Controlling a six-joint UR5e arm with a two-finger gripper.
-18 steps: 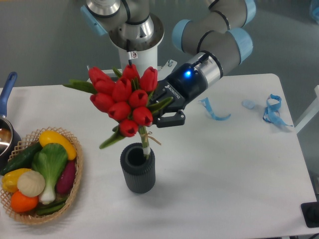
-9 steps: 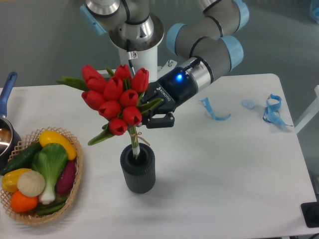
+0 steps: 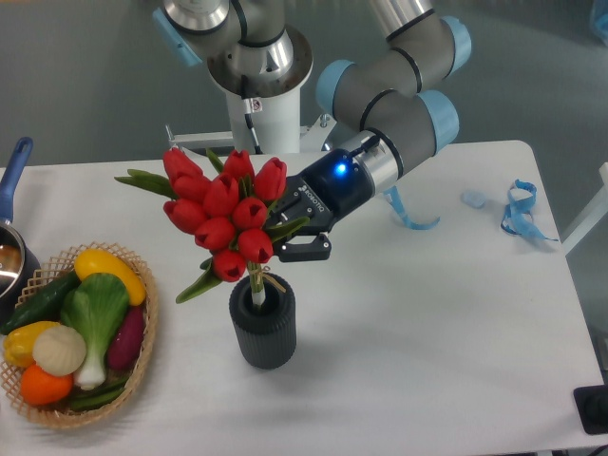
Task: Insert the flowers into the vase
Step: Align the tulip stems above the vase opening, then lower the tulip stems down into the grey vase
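Observation:
The flowers (image 3: 223,211), a bunch of red tulip buds with green leaves, stand tilted over the vase (image 3: 262,328), their pale tied stems reaching down into its round mouth. The vase is a small dark grey ribbed cylinder on the white table. My gripper (image 3: 290,239) comes in from the right and is shut on the bunch just below the buds. Its fingers are partly hidden behind buds and leaves.
A woven basket (image 3: 144,356) with vegetables sits at the front left. A dark pot with a blue handle (image 3: 13,171) is at the left edge. Blue ribbon scraps (image 3: 518,211) lie at the right. The robot base (image 3: 256,104) stands at the back.
My gripper has moved left and down with the flowers. The stems have gone from the vase's right rim to inside its mouth, and the bunch sits lower.

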